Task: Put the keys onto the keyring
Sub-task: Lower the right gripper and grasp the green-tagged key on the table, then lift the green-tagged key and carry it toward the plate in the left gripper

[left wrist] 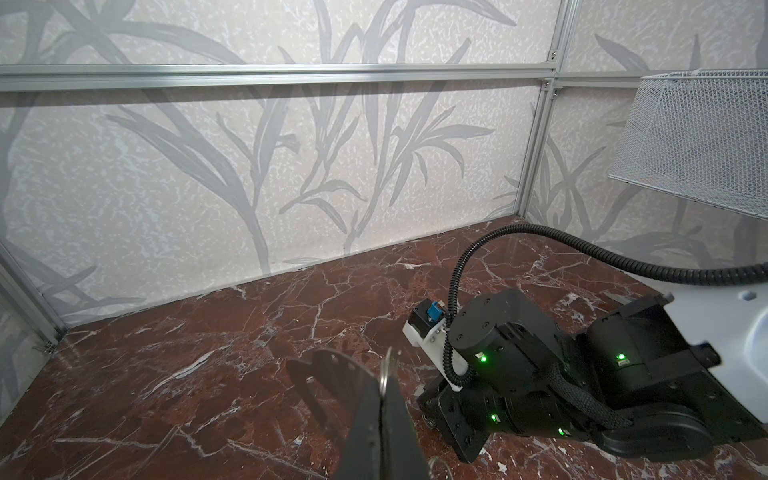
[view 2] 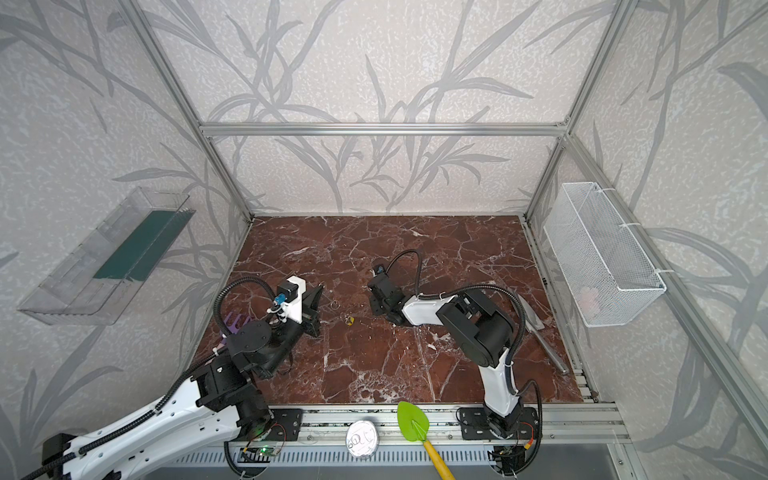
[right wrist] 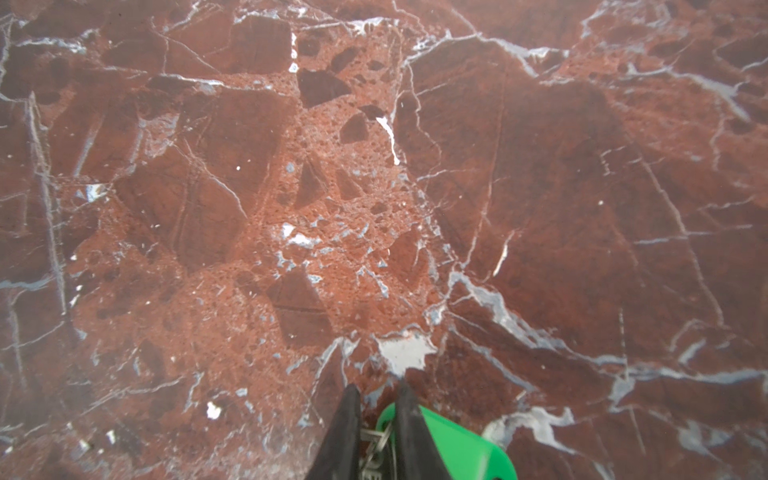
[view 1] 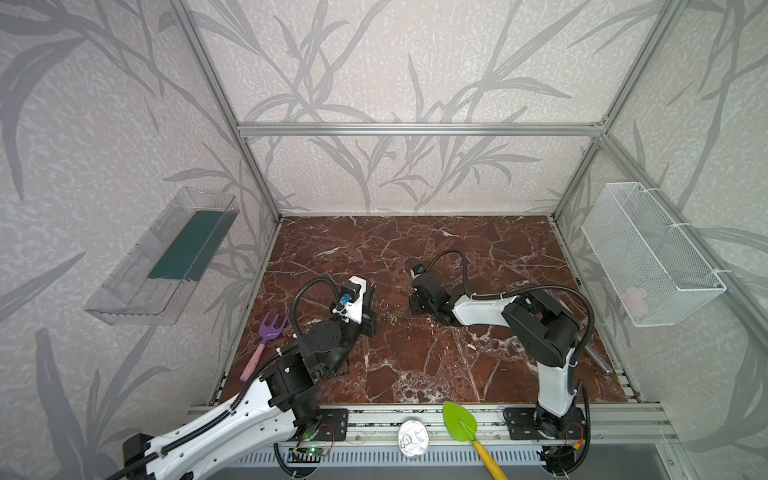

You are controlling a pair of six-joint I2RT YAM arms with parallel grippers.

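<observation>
Low over marble — right arm bent, gripping key.

The left fingers are held above the red marble desk, centre-left of the frame, with a small keyring at their tip, probably pinched. A yellow-tagged key lies just beside it, between them and the right fingers, which point down onto the desk at centre.

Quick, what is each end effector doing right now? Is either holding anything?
Left end effector: closed, pinching the keyring.
Right end effector: closed on the green-tagged key.
</observation>
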